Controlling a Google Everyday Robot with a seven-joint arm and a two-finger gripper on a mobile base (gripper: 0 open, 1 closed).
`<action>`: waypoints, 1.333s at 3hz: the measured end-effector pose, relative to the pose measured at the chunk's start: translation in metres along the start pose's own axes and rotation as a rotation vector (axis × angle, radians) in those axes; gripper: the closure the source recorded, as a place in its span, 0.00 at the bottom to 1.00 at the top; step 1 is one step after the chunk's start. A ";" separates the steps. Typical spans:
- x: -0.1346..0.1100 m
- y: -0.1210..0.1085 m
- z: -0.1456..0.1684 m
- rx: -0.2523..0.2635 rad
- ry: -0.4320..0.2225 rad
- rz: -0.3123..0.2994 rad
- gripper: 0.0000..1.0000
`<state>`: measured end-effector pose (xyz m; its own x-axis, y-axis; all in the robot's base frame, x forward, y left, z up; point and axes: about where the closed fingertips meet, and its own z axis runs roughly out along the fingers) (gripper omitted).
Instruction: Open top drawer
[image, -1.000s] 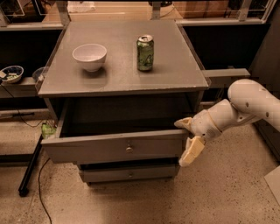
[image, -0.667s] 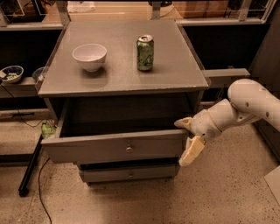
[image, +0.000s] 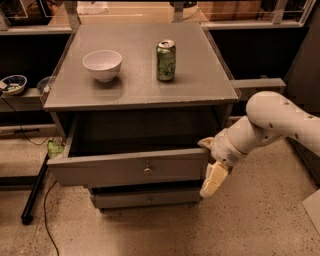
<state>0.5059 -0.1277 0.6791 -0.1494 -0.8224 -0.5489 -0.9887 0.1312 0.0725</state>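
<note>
Right, left of the table a small patterned bowl sits on a low shelf; on the table's top a white bowl stands toward the left and a green can stands upright near the middle, the two apart; under the table's top the top drawer stands pulled out toward me, round knob at its front's centre; at the table's right front corner my claw lies against the drawer front's right end; it is fully open and grips nothing; the white arm reaches in from the table's right.
</note>
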 end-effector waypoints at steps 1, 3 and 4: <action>0.001 0.003 0.001 -0.016 -0.011 -0.001 0.00; 0.009 0.013 0.003 -0.046 -0.028 0.007 0.00; 0.012 0.015 0.003 -0.053 -0.036 0.011 0.00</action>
<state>0.4894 -0.1336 0.6711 -0.1602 -0.8008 -0.5771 -0.9865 0.1096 0.1217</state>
